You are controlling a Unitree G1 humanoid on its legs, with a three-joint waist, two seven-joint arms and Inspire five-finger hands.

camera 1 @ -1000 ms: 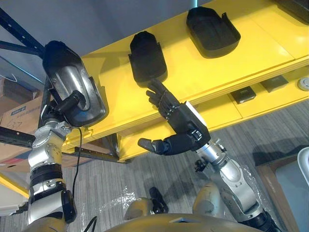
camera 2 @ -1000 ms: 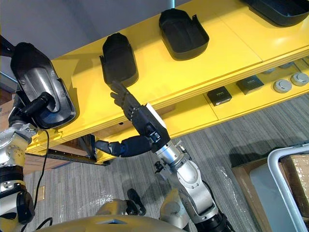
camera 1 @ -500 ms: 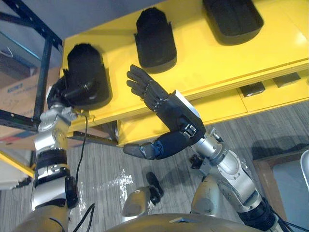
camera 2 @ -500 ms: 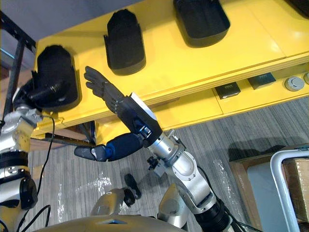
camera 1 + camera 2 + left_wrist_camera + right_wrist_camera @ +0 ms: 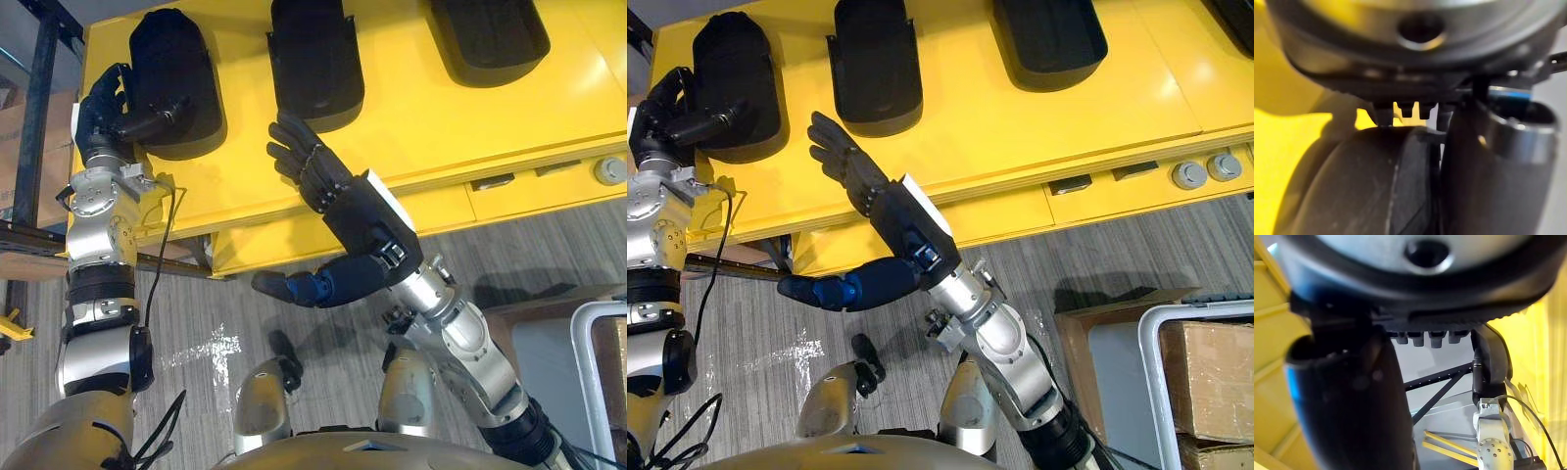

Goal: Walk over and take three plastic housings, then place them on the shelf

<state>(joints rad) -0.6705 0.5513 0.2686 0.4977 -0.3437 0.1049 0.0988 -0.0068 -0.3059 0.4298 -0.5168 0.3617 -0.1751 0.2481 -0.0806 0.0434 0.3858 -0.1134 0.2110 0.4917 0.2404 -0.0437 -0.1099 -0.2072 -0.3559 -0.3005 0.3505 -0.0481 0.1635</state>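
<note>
Three black plastic housings lie on the yellow shelf [image 5: 441,117]: the left one [image 5: 174,83], the middle one [image 5: 313,64] and the right one [image 5: 485,34]. My left hand [image 5: 106,108] stands at the left housing's side, its fingers loose along the edge and its thumb lying across the top. Close up in the left wrist view, that housing [image 5: 1352,186] is dark and curved. My right hand [image 5: 338,191] is open, fingers straight, raised over the shelf's front edge just below the middle housing, touching nothing.
A lower yellow level holds grey round discs [image 5: 1190,174] and small dark flat parts [image 5: 1070,184]. A dark blue rack post [image 5: 44,98] stands at the shelf's left end. At lower right, a white-framed cart [image 5: 1146,333] carries cardboard boxes [image 5: 1215,377].
The left hand has brought the housing down from the air onto the shelf's left end and loosened its fingers. The camera has tilted down. The right hand stays raised and open.
</note>
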